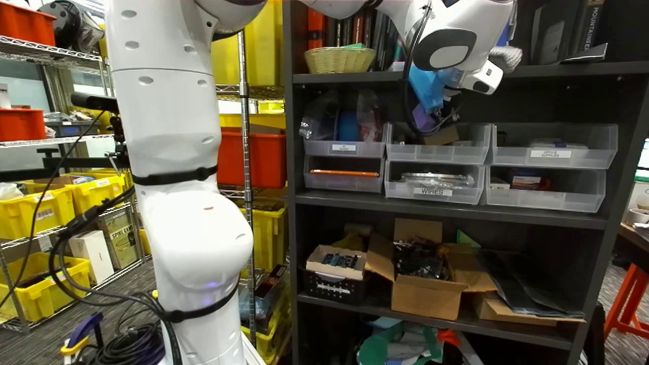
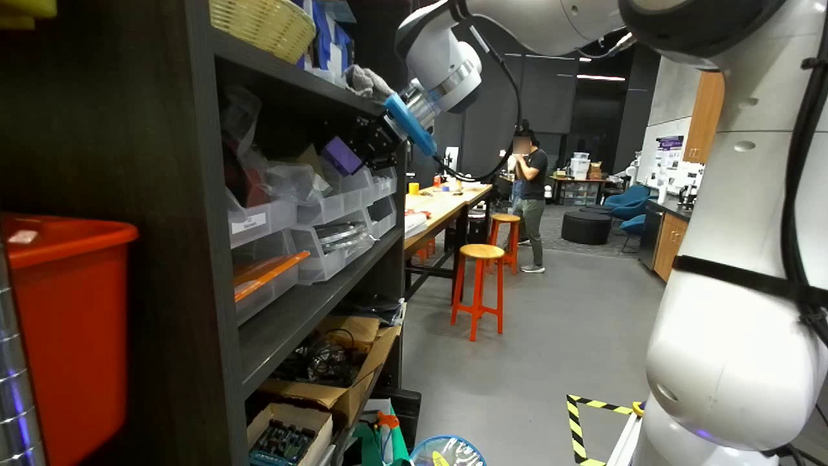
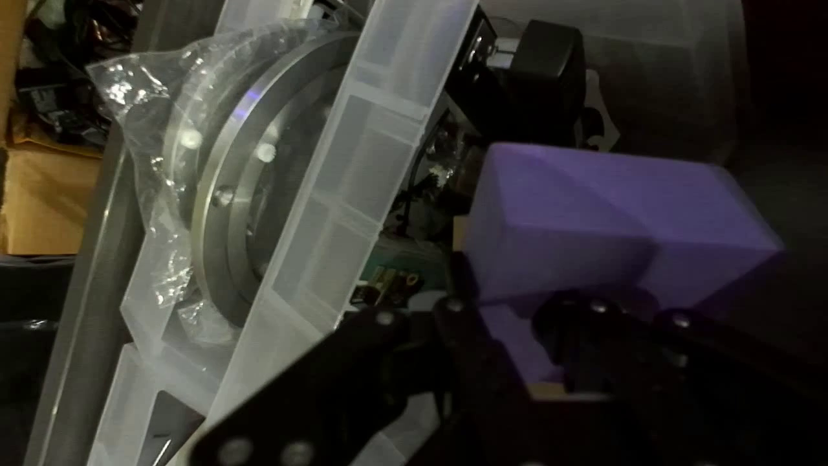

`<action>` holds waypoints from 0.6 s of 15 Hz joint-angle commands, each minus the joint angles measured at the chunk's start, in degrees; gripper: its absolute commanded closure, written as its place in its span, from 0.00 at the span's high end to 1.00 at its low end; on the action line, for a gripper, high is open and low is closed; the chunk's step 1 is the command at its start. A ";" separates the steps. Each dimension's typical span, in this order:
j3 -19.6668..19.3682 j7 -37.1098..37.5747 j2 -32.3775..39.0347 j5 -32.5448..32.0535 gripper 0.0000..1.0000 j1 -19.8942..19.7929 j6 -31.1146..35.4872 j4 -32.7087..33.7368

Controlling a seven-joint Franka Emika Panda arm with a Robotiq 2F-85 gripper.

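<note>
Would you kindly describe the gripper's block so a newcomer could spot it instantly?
Find the dark bookcase, then its upper row of clear bins. Over the middle bin, the gripper holds the block. Plain purple sets it apart from those clear bins.

In an exterior view, a gray floor (image 2: 569, 310) covered lower center; red-legged stools (image 2: 480, 252) stood beside a wooden table (image 2: 446, 210) near center; a strip light (image 2: 600, 77) glowed at upper right. In an exterior view, a dark shelving unit (image 1: 451, 212) filled center and right; wire racks (image 1: 50, 53) stood at left over dark carpet (image 1: 137, 276).
</note>
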 commanded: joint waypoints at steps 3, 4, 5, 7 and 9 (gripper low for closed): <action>0.93 0.00 2.80 1.03 0.07 -1.03 -1.63 4.01; 0.98 0.00 3.10 1.11 0.07 -1.08 -1.64 4.38; 1.02 -0.01 3.42 1.15 0.07 -1.13 -1.69 4.86; 1.08 0.00 3.92 1.23 0.07 -1.21 -1.72 5.46; 1.08 0.04 4.35 1.25 0.07 -1.32 -1.82 5.92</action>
